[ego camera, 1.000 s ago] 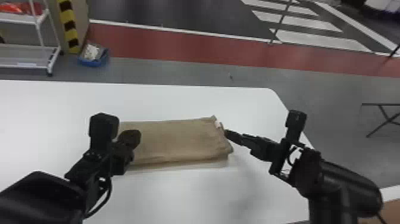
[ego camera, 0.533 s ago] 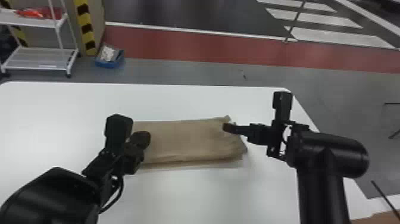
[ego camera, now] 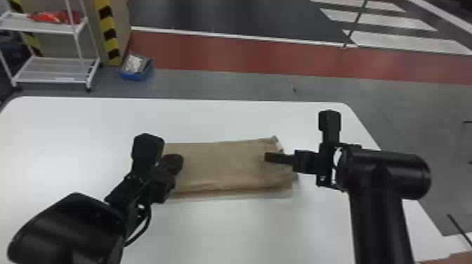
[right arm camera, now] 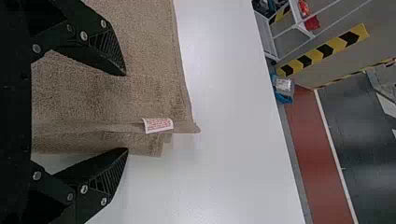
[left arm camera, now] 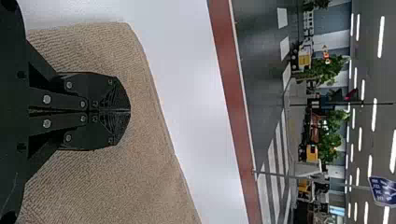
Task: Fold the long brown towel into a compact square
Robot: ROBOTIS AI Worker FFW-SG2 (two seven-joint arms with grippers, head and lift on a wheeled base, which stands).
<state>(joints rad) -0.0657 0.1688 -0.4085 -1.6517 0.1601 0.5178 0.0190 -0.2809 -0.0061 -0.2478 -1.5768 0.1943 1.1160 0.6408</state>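
The brown towel (ego camera: 224, 165) lies folded as a flat, layered rectangle on the white table. Over its left end is my left gripper (ego camera: 174, 162); the left wrist view has this gripper (left arm camera: 130, 112) with both fingers pressed together above the towel (left arm camera: 116, 182), no cloth visible between them. My right gripper (ego camera: 269, 157) is at the towel's right end. In the right wrist view this gripper (right arm camera: 126, 112) stands open, one finger over the cloth and the other beyond its edge, with a white label (right arm camera: 158, 124) on the towel's edge past the fingertips.
The white table (ego camera: 217, 231) extends around the towel on every side. Beyond its far edge stand a white shelf cart (ego camera: 52, 70) and a blue bin (ego camera: 137, 68) on the floor. Something brown (ego camera: 453, 257) shows at the lower right corner.
Relative to the towel, my right gripper has moved left, from beside its right edge to over its end. The head view has shifted, and my left gripper stays over the left end.
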